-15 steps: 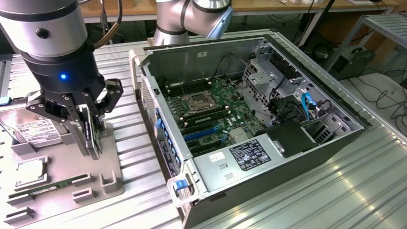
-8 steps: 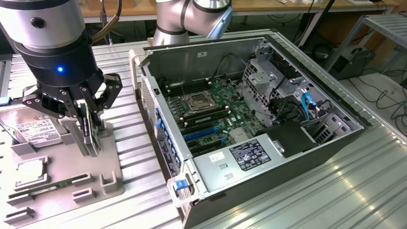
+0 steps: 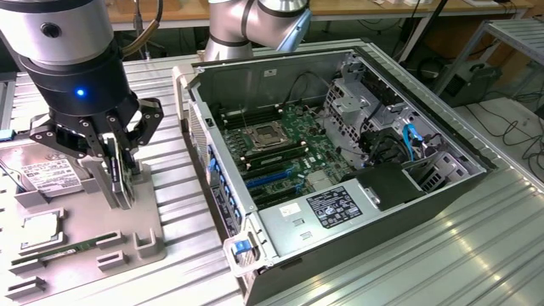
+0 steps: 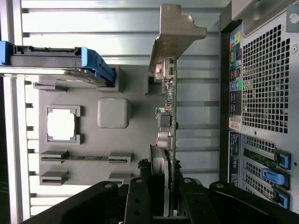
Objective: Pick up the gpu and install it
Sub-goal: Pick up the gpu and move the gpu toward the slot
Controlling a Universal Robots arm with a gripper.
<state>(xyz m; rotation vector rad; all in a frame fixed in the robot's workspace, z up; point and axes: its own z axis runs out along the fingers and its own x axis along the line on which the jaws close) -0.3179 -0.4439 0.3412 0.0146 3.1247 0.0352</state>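
We count one of each kind.
We see one gpu, one hard drive, one processor, one memory stick, one grey tray and one open computer case.

Lighting: bright and even, from overhead.
Glare: white streaks on the ribbed metal table, strongest at the exterior view's right; pale washed bands on it in the wrist view.
Highlights: silver bracket of the gpu; blue lamp glowing on the arm.
Shadows: soft, inside the computer case; gripper near black.
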